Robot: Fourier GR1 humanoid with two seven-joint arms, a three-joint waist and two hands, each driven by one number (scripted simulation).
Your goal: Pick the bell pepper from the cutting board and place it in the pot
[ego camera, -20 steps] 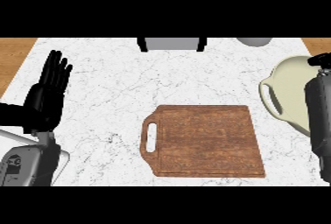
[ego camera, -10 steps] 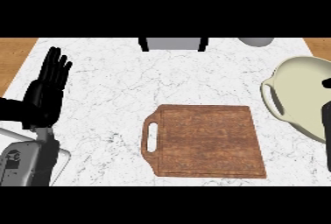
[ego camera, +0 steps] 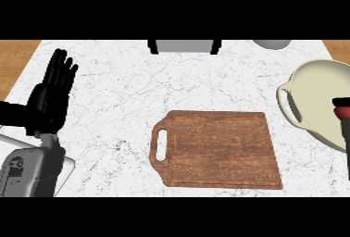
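Note:
The wooden cutting board (ego camera: pixel 219 150) lies in the middle of the counter with nothing on it. The cream pot (ego camera: pixel 321 99) stands at the right edge, partly cut off. A small red piece, likely the bell pepper (ego camera: pixel 340 112), shows over the pot's inside at the very edge of the view. Just above it is a black bit of my right hand (ego camera: pixel 340 101), and a dark strip of forearm runs below it. Whether the hand holds the pepper is hidden. My left hand (ego camera: pixel 48 99) rests open at the left, fingers up.
A grey box-like object (ego camera: pixel 184 46) sits at the counter's far edge, with a grey round thing (ego camera: pixel 273 44) to its right. Wooden surface shows past the counter's far corners. My left forearm (ego camera: pixel 31 169) fills the lower left.
My right forearm has slid to the right, almost out of view, uncovering most of the pot. The left hand and the cutting board have not moved.

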